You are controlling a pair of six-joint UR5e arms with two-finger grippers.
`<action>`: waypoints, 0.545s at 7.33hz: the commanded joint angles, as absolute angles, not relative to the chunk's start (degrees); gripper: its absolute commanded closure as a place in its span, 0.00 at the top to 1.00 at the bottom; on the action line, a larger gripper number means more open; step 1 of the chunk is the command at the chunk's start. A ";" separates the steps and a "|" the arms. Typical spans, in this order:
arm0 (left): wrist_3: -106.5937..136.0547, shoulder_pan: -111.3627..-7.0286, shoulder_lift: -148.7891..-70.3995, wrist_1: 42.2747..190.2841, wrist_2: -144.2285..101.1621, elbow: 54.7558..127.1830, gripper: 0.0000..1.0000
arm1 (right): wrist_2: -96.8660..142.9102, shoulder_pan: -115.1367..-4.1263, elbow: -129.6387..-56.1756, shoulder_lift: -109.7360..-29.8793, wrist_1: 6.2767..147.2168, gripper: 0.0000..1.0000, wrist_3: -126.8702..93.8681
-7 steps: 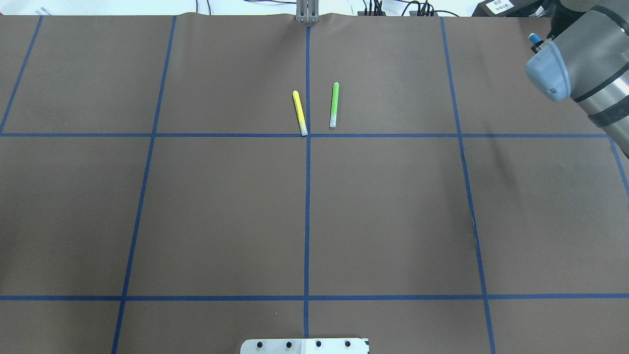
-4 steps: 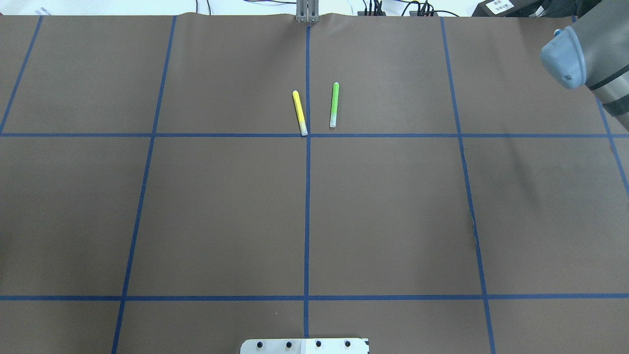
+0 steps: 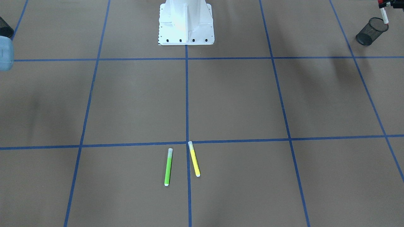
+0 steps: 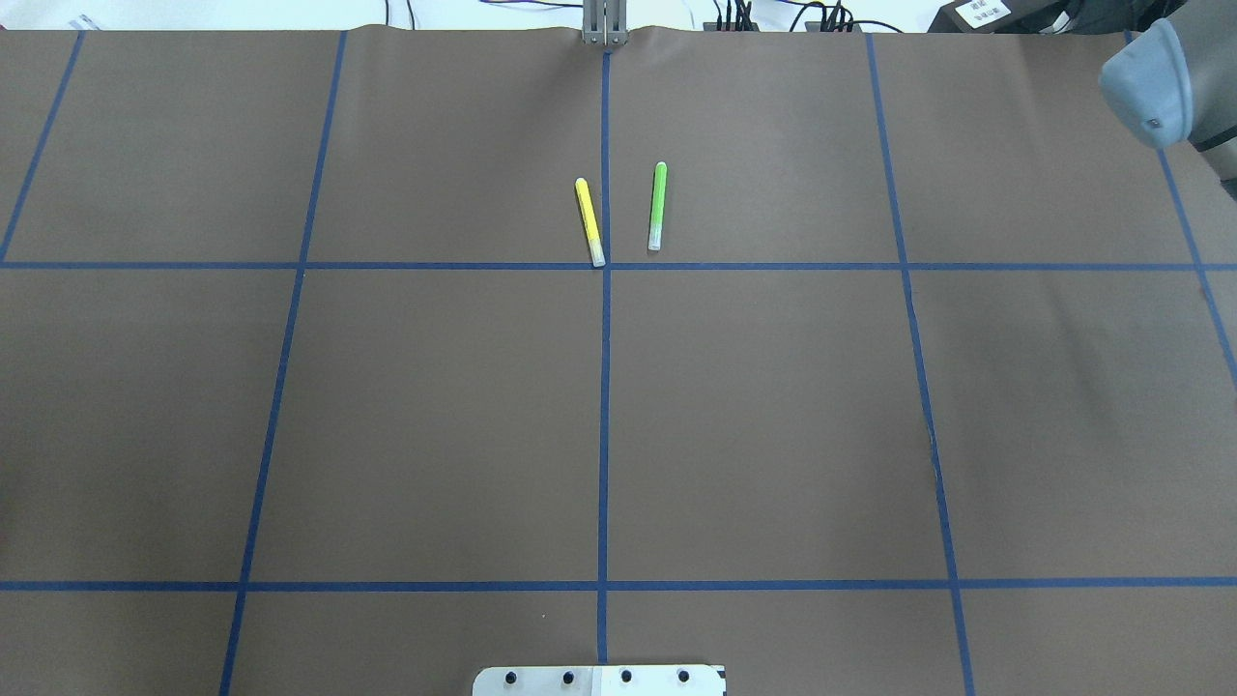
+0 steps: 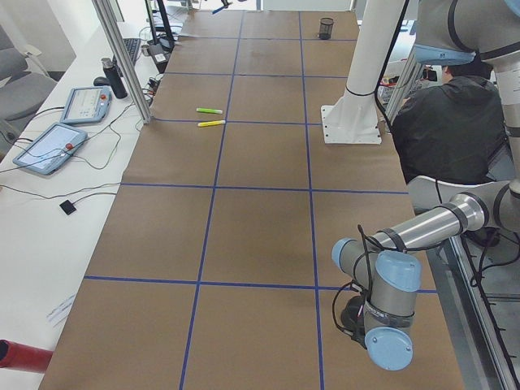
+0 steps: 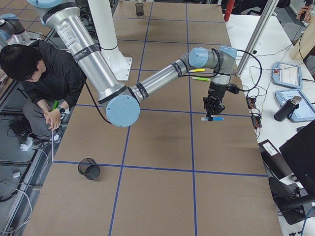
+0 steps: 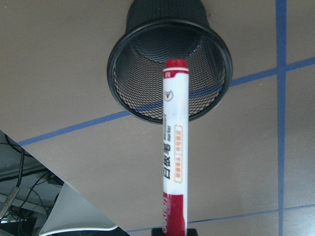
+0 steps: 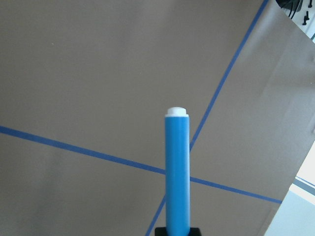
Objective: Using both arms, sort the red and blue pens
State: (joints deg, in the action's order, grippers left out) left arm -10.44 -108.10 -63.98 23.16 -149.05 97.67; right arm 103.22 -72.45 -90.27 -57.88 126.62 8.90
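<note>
My left gripper is shut on the red pen, white-barrelled with a red cap. The pen's red tip hangs over the mouth of a black mesh cup. The front-facing view shows that red pen just above the cup at its top right. My right gripper is shut on the blue pen, which hangs above the brown mat. In the exterior right view the right gripper holds the blue pen level over the table's far side.
A yellow marker and a green marker lie side by side near the table's middle. A second mesh cup stands at the right end. A person crouches beside the robot base. The right arm's elbow hangs over the far right corner.
In the overhead view the right arm's elbow has swung right and away toward the far right corner. The yellow and green markers have not moved.
</note>
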 commanded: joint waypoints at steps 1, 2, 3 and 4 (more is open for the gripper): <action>-10.72 -108.02 -63.98 23.12 -149.41 97.65 0.00 | 102.48 -75.22 -90.79 -58.36 134.27 0.00 13.25; -10.72 -108.02 -63.98 23.03 -150.37 97.56 0.00 | 102.57 -76.80 -90.70 -59.93 134.38 0.00 16.40; -10.72 -108.02 -63.98 23.03 -150.55 97.38 0.00 | 102.57 -77.08 -90.70 -60.55 134.38 0.00 16.96; -11.07 -108.02 -63.98 23.03 -150.56 97.21 0.71 | 102.57 -77.17 -90.88 -61.34 134.30 0.00 17.05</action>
State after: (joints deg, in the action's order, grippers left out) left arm -10.80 -108.02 -63.98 23.04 -150.38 97.41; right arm 102.57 -76.75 -90.75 -60.34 134.18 16.32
